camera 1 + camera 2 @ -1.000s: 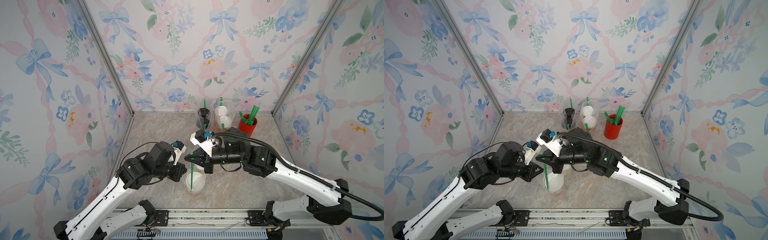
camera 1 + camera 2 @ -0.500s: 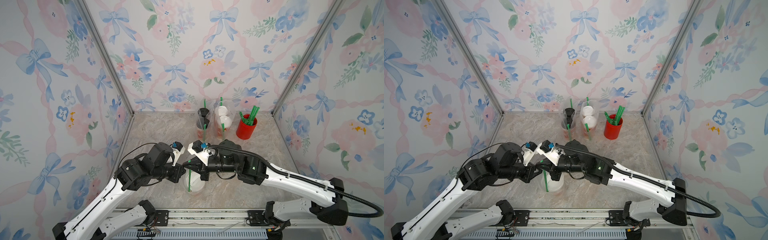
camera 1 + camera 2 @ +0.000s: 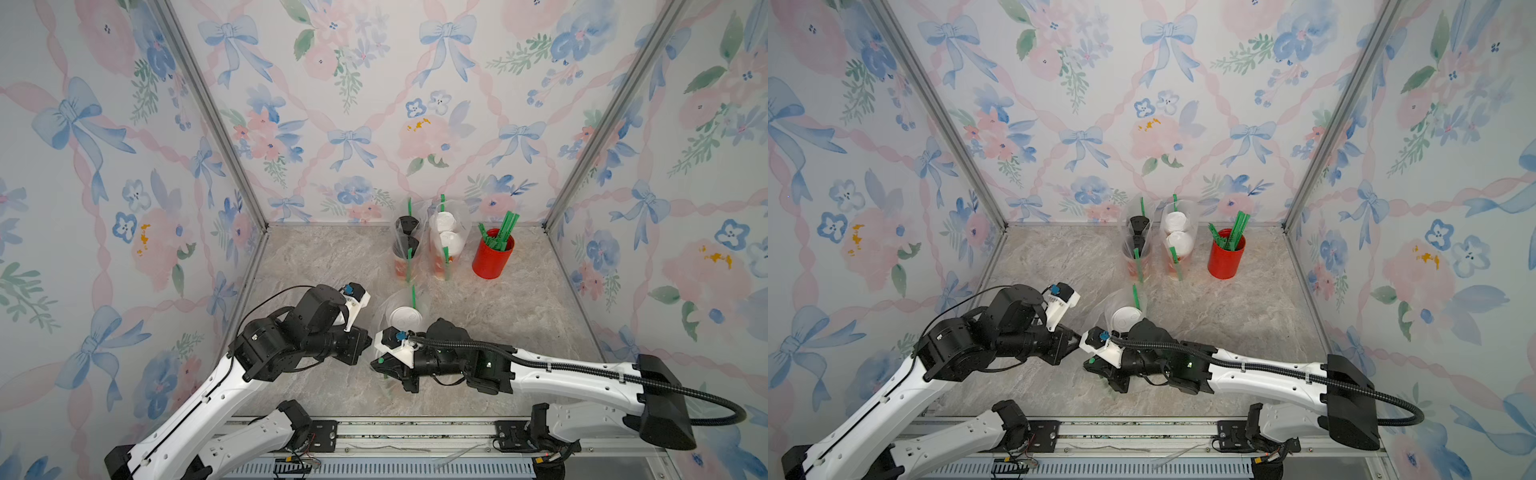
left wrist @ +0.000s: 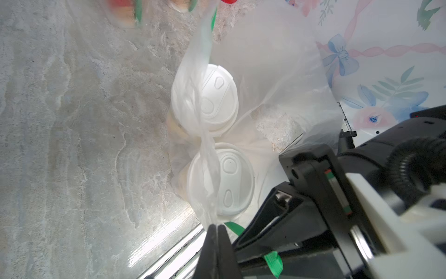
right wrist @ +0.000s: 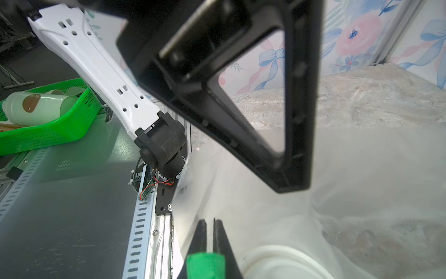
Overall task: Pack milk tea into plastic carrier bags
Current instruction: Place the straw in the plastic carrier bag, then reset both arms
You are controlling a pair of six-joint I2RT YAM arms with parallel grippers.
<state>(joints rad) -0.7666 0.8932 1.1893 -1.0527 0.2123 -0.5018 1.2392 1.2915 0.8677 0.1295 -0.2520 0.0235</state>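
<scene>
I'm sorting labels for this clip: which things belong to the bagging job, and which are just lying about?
Job: near clear plastic carrier bag holding two white-lidded paper cups; at the back, clear plastic bag of two black-lidded cups and clear plastic bag of two white-lidded cups.
Lying about: red cup of green straws; green mesh basket of cups, off the table.

Left gripper and right gripper tip-to-tip at near bag, white-lidded cup inside. At the back, in a row: black-lid bag, white-lid bag, red straw cup.
</scene>
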